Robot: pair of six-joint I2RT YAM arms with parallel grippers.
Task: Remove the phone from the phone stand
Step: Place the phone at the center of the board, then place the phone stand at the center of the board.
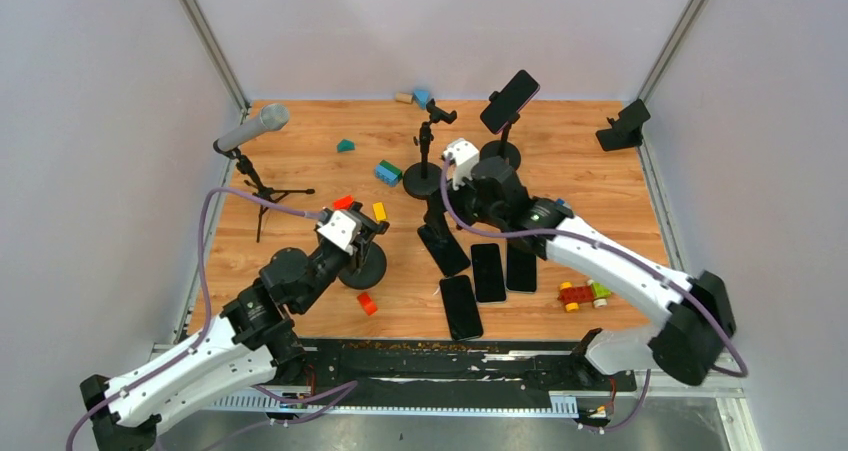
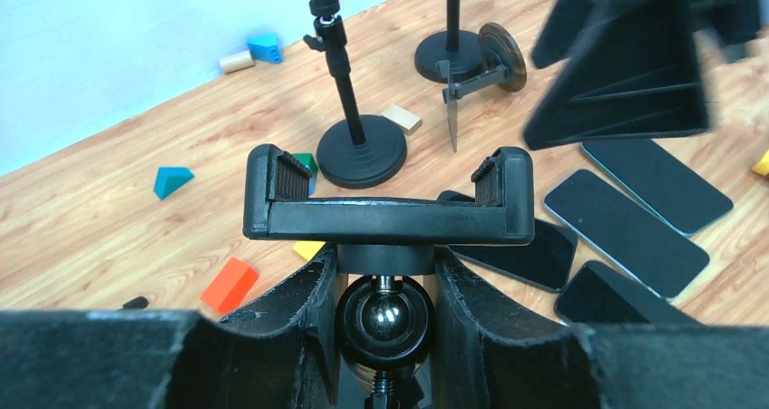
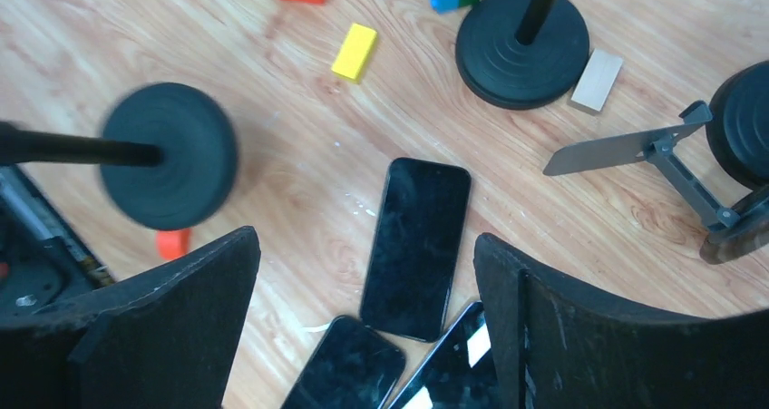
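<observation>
The phone (image 3: 417, 246) lies flat and face up on the table (image 3: 299, 137), directly below the right pincer (image 3: 365, 268), whose jaws stand wide apart and hold nothing. The left pincer (image 2: 385, 323) is closed on the ball joint (image 2: 385, 311) of the phone stand (image 2: 388, 196), and the clamp above it is empty, so the removal itself is judged complete. What remains is to withdraw the right arm and let go of the stand. Two further phones (image 3: 349, 373) lie just beside the near end of the set-down phone, under the near side of the right pincer. Left of that pincer sits the held stand's round base (image 3: 168, 169). To its right lies a folding stand (image 3: 653, 150). Beyond it are a yellow block (image 3: 355, 52) and a second base (image 3: 521, 46). Sideways room is therefore tight, and the open path is judged to be straight up. Farthest off, another stand carries a mounted phone (image 1: 510, 101).
</observation>
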